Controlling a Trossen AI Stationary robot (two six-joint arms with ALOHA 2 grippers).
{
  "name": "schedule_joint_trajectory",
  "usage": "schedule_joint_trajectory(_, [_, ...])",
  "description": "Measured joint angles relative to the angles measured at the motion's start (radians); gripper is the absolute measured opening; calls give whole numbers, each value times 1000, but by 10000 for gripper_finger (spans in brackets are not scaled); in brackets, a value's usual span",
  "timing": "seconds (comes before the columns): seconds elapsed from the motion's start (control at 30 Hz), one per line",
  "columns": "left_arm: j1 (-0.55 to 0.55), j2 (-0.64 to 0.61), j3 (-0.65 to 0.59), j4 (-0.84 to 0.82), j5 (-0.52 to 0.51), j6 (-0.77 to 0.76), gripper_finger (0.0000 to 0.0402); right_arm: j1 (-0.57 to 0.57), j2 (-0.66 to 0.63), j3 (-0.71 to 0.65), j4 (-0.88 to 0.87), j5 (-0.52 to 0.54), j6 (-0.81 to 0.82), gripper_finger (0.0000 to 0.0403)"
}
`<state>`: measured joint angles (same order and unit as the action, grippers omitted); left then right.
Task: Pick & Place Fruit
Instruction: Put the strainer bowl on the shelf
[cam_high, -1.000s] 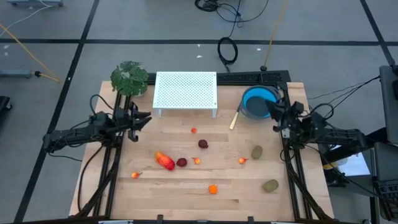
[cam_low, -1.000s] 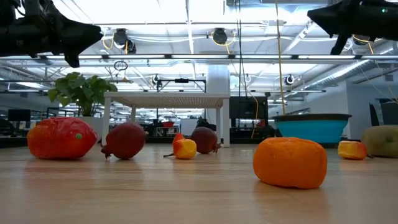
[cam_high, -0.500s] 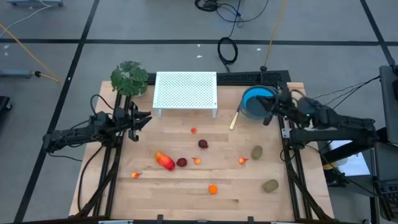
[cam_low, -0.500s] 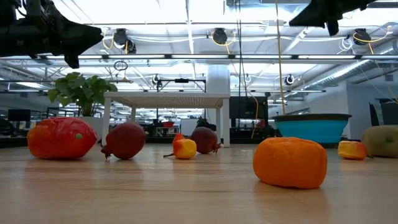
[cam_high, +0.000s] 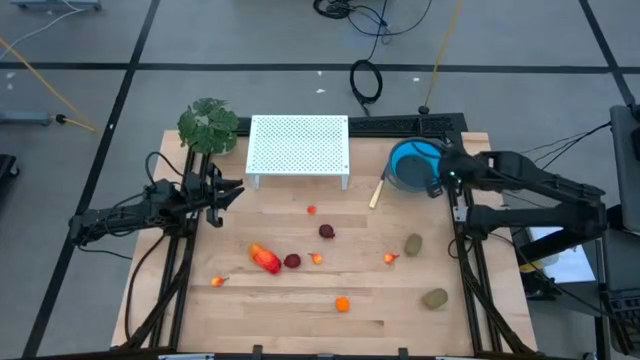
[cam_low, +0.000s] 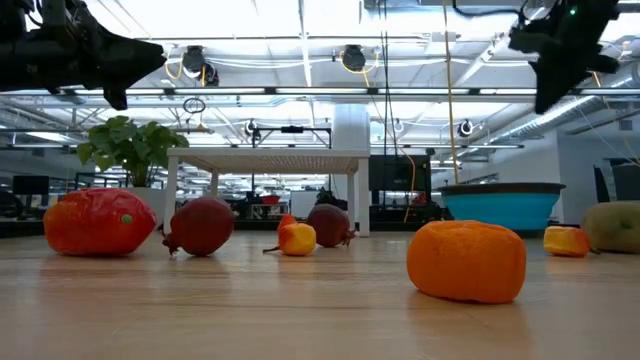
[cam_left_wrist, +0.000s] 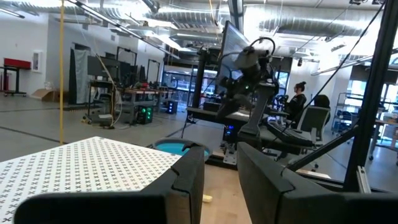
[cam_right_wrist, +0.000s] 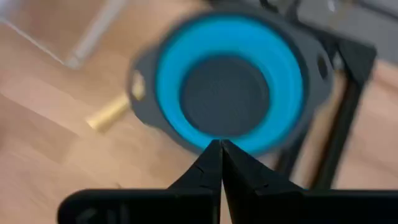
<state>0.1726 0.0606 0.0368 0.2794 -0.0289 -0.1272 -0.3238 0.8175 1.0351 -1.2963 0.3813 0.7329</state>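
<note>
The left gripper (cam_high: 232, 190), fingers a little apart and holding nothing, hangs beside the white perforated stand (cam_high: 298, 145). Between the two grippers lie ten toy fruits on the wooden table (cam_high: 300, 310): one long red-orange piece (cam_high: 265, 259), two dark red balls (cam_high: 292, 261), four tiny orange-red bits (cam_high: 218, 281), one orange ball (cam_high: 343, 304), two olive-brown ovals (cam_high: 434, 298). The right gripper (cam_high: 434, 184), fingers pressed together and empty, hovers over the one round blue bowl (cam_high: 413, 160).

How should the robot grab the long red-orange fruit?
Grip the long red-orange fruit across its narrow middle, probably coming straight down from above. It lies flat and slanted on the table, so the fingers should straddle its short width, minding the dark red ball close beside one end.
</note>
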Motion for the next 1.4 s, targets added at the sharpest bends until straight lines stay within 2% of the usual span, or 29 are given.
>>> schedule_joint_trajectory(0.2, [0, 0, 0, -23, -23, -6, 93, -110, 20, -10, -22, -38, -43, 6])
schedule_joint_trajectory(0.33, [0, 0, 0, -27, -70, -14, 93, -178, 18, -10, 13, -43, -126, 34])
schedule_joint_trajectory(0.5, [0, 0, 0, -28, -100, -15, 93, -252, 19, -11, 29, -45, -192, 103])
schedule_joint_trajectory(0.8, [0, 0, 0, -29, -104, -15, 93, -364, 30, -11, 26, -50, -140, 236])
schedule_joint_trajectory(0.9, [0, 0, 0, -29, -104, -13, 93, -399, 54, -12, 24, -114, -96, 260])
schedule_joint_trajectory(1.1, [0, 0, 0, -29, -105, -13, 93, -449, 135, -12, 21, -119, -46, 273])
schedule_joint_trajectory(1.4, [0, 0, 0, -29, -105, -12, 93, -524, 243, -13, 12, -124, -9, 262])
